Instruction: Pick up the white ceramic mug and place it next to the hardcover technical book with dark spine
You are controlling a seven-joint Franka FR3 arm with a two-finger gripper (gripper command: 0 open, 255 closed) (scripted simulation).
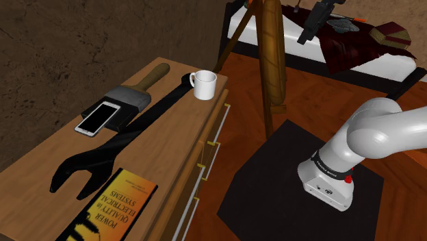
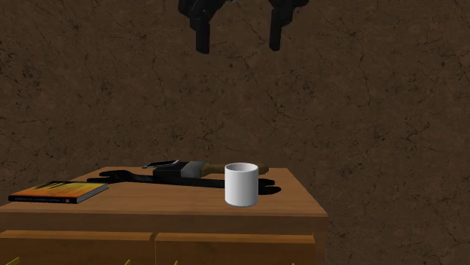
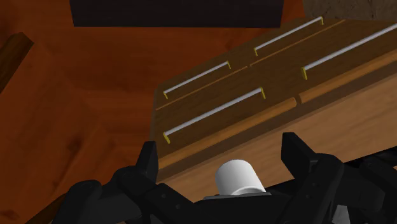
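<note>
A white mug (image 1: 204,85) stands upright near the far corner of the wooden dresser top (image 1: 174,147), close to its drawer-side edge. A yellow-and-black book (image 1: 113,209) lies flat at the near end of the same top. In the second exterior view the mug (image 2: 242,184) is at the front right and the book (image 2: 59,193) at the far left. My black gripper (image 2: 238,34) hangs open out in front of the dresser, higher than the mug, touching nothing. In the wrist view the gripper (image 3: 222,159) frames the mug (image 3: 238,178) far below. In the shoulder view the gripper (image 1: 309,31) sits at the top.
A large black wrench (image 1: 130,133) lies lengthwise on the dresser between mug and book. A wide brush (image 1: 137,92) and a white phone (image 1: 98,118) sit beside it. A wooden post (image 1: 270,55) stands on the floor near the dresser. A bed (image 1: 369,48) lies beyond.
</note>
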